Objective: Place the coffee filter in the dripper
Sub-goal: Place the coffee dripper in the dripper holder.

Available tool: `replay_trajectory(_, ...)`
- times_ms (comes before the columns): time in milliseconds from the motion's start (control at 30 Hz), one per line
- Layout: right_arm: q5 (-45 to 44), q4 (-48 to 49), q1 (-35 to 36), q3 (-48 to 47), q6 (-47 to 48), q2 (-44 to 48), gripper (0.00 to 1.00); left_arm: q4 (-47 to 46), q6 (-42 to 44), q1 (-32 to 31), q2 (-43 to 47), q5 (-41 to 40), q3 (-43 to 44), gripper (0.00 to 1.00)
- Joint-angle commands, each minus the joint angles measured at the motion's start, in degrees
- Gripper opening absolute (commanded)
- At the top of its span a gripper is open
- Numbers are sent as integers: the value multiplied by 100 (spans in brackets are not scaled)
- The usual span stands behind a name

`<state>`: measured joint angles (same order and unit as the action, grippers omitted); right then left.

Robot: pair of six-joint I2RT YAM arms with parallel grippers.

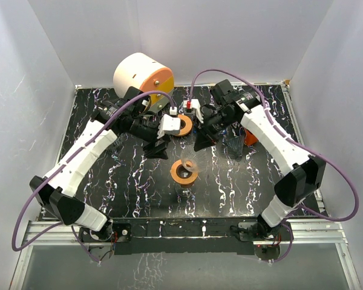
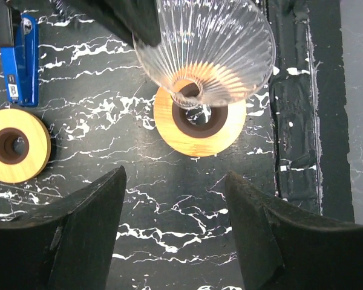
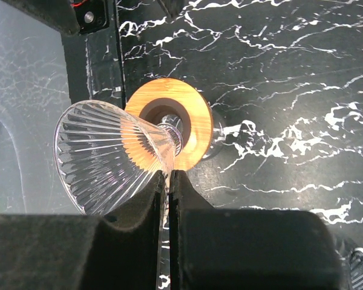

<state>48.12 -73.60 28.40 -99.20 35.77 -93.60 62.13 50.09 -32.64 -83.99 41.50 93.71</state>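
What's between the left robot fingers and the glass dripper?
In the left wrist view, only bare marbled table and the wooden ring beneath the glass dripper lie between it and the left fingers.

R gripper (image 3: 168,176): fingers pressed together, thin wall of clear ribbed glass dripper (image 3: 103,157) pinched btwn them. Dripper tilted, wide mouth to the left, narrow end above a separate round wooden ring (image 3: 196,124), which has a dark centre hole. Underneath: black marble-pattern table (image 3: 290,90) w/ white veins. Grey surface beyond table edge at left.
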Motion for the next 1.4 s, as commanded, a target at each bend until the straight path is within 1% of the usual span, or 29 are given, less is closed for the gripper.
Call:
replay_trajectory(0, 181, 38, 305, -39, 52, -159, 0, 418, 447, -171, -1, 338, 415, 64)
replay_trajectory(200, 83, -67, 537, -257, 27, -524, 0, 696, 742, -216, 30, 462, 436, 61)
replay_trajectory(500, -148, -102, 561, -385, -68, -580, 0, 977, 1098, -381, 128, 417, 195, 58)
replay_trajectory(600, -179, -109, 561, -460, -110, -764, 0, 1034, 1174, -530, 80, 357, 229, 57)
replay_trajectory(867, -219, -146, 569, -567, -146, -850, 0, 1160, 1344, -1265, -267, -160, 462, 55)
replay_trajectory(1033, -241, -146, 578, -564, -157, -869, 0, 1163, 1435, -1744, -486, -613, 337, 53)
replay_trajectory(1200, -257, -146, 609, -560, -166, -870, 0, 1028, 1446, -1973, -627, -957, 156, 48)
replay_trajectory(1367, -268, -137, 631, -534, -167, -847, 0, 871, 1438, -2027, -673, -1132, -15, 43)
